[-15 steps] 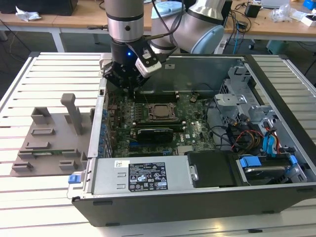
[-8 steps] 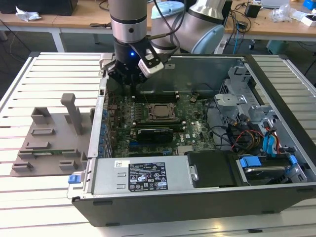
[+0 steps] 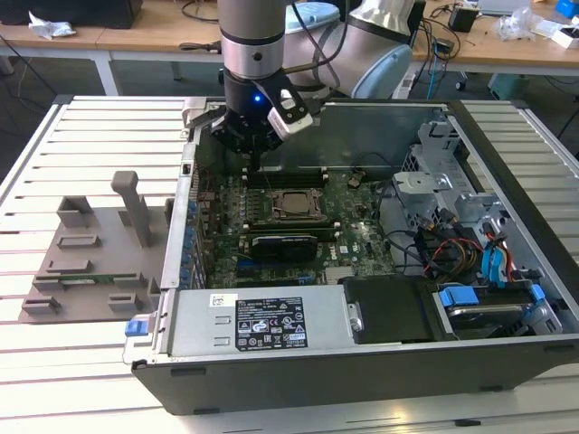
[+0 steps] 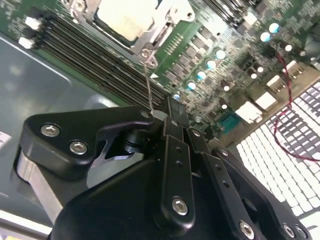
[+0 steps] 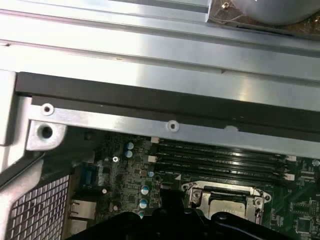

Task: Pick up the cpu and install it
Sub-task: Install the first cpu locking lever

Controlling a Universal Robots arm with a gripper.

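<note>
The cpu (image 3: 291,204) lies flat in the motherboard socket inside the open computer case, its silvery top framed by the metal socket plate. Both wrist views show the cpu (image 4: 124,17) (image 5: 227,208) lying apart from the fingers. My gripper (image 3: 256,159) hangs over the board just behind the socket, toward the case's rear wall. In the second wrist view my gripper (image 4: 171,107) has its black fingers closed together. A thin wire socket lever (image 4: 148,82) stands up from the socket corner and runs right to the fingertips. I cannot tell whether they touch it.
Memory slots (image 5: 220,152) lie between the socket and the case's metal wall (image 5: 150,95). A black card (image 3: 285,244) and the power supply (image 3: 262,321) sit in front of the socket. A drive cage with blue cables (image 3: 493,262) is on the exterior view's right, a grey fixture plate (image 3: 90,258) on its left.
</note>
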